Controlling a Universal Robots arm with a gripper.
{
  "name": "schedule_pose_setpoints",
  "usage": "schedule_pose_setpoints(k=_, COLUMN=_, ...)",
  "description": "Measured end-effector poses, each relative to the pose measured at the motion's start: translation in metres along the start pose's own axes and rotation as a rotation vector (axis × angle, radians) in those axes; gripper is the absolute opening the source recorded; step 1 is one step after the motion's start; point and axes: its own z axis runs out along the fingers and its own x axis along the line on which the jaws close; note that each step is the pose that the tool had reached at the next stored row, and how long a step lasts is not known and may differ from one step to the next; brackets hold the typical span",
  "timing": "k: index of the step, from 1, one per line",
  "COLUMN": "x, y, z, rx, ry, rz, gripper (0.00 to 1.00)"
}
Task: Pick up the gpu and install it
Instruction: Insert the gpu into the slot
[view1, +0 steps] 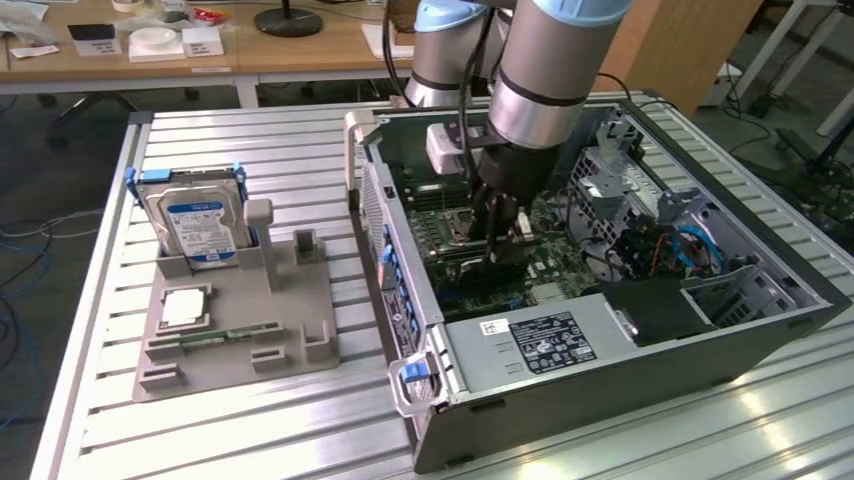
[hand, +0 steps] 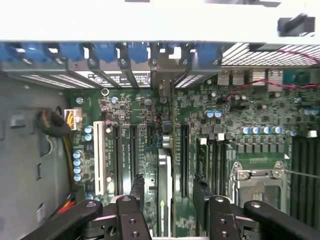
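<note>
Jaws: spread wide, one dark finger (hand: 136, 192) on each side of the gpu's top edge — whether the pads press on the card I cannot tell.
Gpu (hand: 164, 192): a thin card standing on edge between the fingers, low over the motherboard's expansion slots, its length in line with them; in the exterior view it shows in part, just below the fingers.
Gripper (view1: 501, 235): reaching straight down into the open case, over the middle of the board; in the wrist view (hand: 167, 200) its black linkages frame the card.
Motherboard (hand: 240, 135): green, lying flat in the case, with long dark slots and one white slot (hand: 99, 157) beside them, and the metal-framed CPU socket (hand: 257, 180) farther along.
Computer case (view1: 747, 330): lying on its side with the panel off, blue slot latches (hand: 105, 52) along its rear edge, power supply (view1: 541, 345) at the near end.
Parts tray (view1: 220, 330): grey, on the ribbed table at the exterior view's left, well apart from the case.
Hard drive (view1: 196, 225): silver with a blue label, upright in the tray's far holder.
Memory stick (view1: 214, 340): narrow and green — lying in a tray groove.
</note>
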Motion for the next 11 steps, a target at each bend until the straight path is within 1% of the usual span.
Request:
schedule_pose_setpoints(k=5, x=-0.001, y=0.0002, z=-0.0166, rx=-0.0001, ry=0.0002, rz=0.000, gripper=0.52)
schedule_pose_setpoints(k=11, x=-0.001, y=0.0004, z=-0.0323, rx=0.0000, ry=0.0004, rz=0.000, gripper=0.52)
